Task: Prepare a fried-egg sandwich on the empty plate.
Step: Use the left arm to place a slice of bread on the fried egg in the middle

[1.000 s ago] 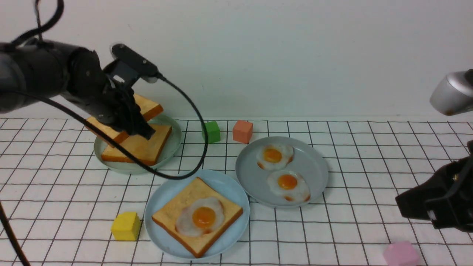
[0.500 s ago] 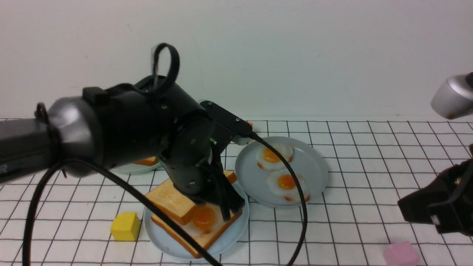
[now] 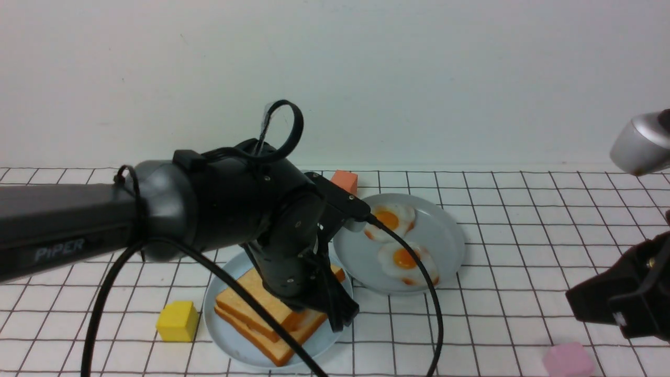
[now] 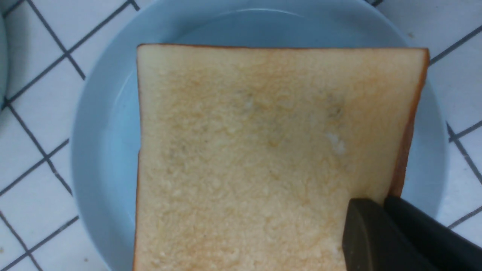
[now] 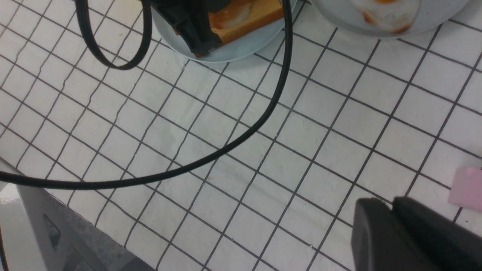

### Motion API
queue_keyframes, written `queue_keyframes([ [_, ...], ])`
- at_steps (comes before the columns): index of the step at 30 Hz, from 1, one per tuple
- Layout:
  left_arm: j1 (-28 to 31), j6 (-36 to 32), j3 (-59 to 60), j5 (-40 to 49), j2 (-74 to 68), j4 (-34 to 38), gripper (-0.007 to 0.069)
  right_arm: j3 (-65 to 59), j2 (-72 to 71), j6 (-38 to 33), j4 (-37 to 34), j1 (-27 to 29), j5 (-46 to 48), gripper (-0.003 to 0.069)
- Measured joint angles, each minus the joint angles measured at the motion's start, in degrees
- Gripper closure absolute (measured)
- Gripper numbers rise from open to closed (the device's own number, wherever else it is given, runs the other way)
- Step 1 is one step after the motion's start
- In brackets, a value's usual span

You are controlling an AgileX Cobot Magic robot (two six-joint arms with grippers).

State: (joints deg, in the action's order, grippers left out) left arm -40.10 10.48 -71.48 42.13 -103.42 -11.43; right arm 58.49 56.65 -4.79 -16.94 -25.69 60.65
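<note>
The sandwich sits on the light-blue plate (image 3: 222, 324) at the front centre. Its top toast slice (image 3: 251, 301) lies over the bottom slice (image 3: 275, 352), roughly lined up. The egg is mostly hidden in the front view; a glossy white bit shows between the slices in the right wrist view (image 5: 236, 19). My left gripper (image 3: 340, 317) is shut on the top slice's right edge. In the left wrist view the slice (image 4: 256, 150) covers the plate (image 4: 98, 150), with the gripper (image 4: 384, 201) pinching its crust. My right gripper (image 3: 573, 303) is shut and empty, low at the right.
A grey plate (image 3: 450, 246) with two fried eggs (image 3: 405, 259) stands right of the blue plate. A yellow block (image 3: 178, 320), an orange block (image 3: 344, 180) and a pink block (image 3: 568, 360) lie around. My left arm hides the back left. Its cable (image 3: 434, 324) hangs in front.
My left arm carried a toast slice from the back-left plate to the blue plate and lowered it over the egg, which is now mostly covered. The right arm stayed put.
</note>
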Motion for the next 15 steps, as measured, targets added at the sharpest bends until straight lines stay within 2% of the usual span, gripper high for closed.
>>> queue_keyframes([
  [3,0.0,0.07,0.0,0.07,-0.28,0.17,0.061,0.0,0.0,0.0,0.0,0.0,-0.33,0.0568],
  [9,0.0,0.18,0.0,0.11,-1.53,0.4,0.0515,0.0,0.0,0.0,0.0,0.0,-0.9,0.0563],
  [15,0.0,0.24,0.0,0.54,-1.3,0.71,0.036,0.0,0.0,0.0,0.0,0.0,-0.9,0.0557],
])
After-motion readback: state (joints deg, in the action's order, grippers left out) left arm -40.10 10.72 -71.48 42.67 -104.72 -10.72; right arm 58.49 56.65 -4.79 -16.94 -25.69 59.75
